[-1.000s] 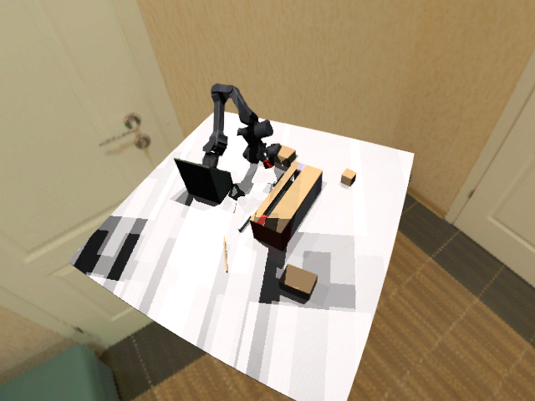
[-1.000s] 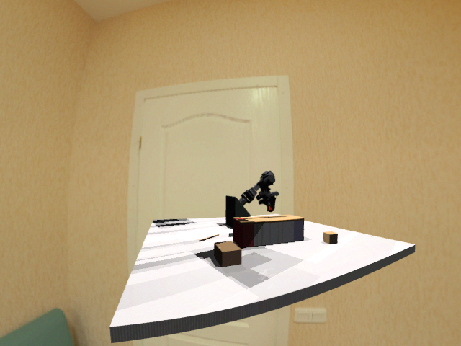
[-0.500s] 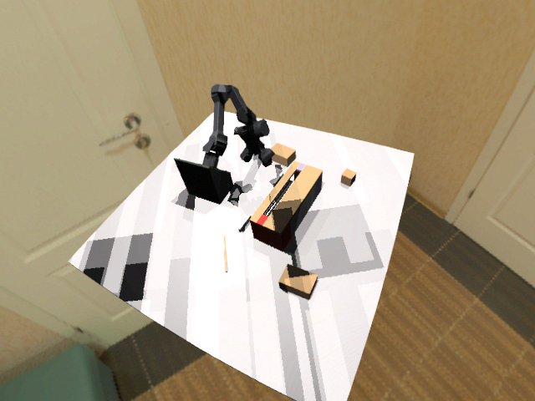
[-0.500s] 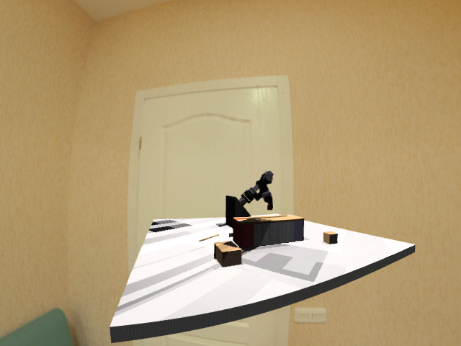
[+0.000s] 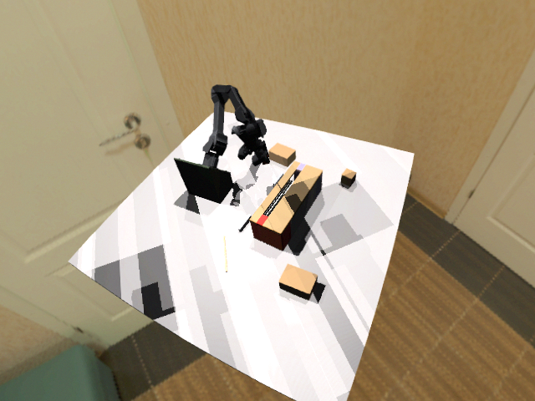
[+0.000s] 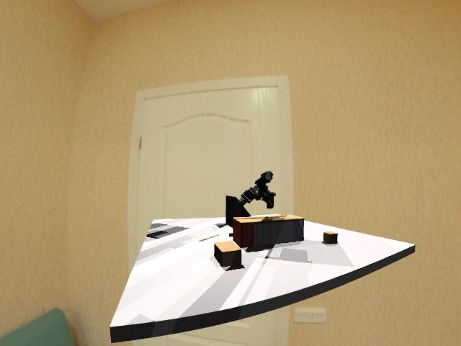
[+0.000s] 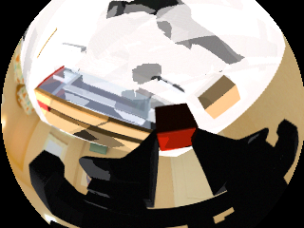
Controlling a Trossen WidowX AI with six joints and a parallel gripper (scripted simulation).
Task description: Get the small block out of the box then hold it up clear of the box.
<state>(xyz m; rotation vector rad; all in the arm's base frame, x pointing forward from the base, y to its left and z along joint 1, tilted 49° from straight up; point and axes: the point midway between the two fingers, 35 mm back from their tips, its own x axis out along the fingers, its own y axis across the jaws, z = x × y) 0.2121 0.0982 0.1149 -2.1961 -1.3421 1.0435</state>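
My gripper point(image 5: 259, 161) point(image 6: 270, 205) point(image 7: 172, 130) is shut on the small red block, which sits between the fingertips in the wrist view. The red block point(image 7: 176, 139) is off the table; in the exterior view a bit of its red shows at the fingertips, above the level of the box top. In the top view the fingers hide it. The box point(image 5: 312, 173) point(image 6: 279, 232) point(image 7: 95, 120) stands upright on the table, with a red mark at one end of its slotted top and a lilac mark at the other. The gripper is beyond its lilac end, on the arm's side, not touching it.
A tan block point(image 5: 282, 150) point(image 7: 227, 101) lies near the gripper. A small tan cube point(image 5: 348, 176) point(image 6: 330, 237) and another tan block point(image 5: 298, 277) point(image 6: 227, 247) lie farther off. A thin stick point(image 5: 225, 254) point(image 6: 209, 237) and a dark upright panel point(image 5: 205, 181) point(image 6: 233, 211) are also on the table.
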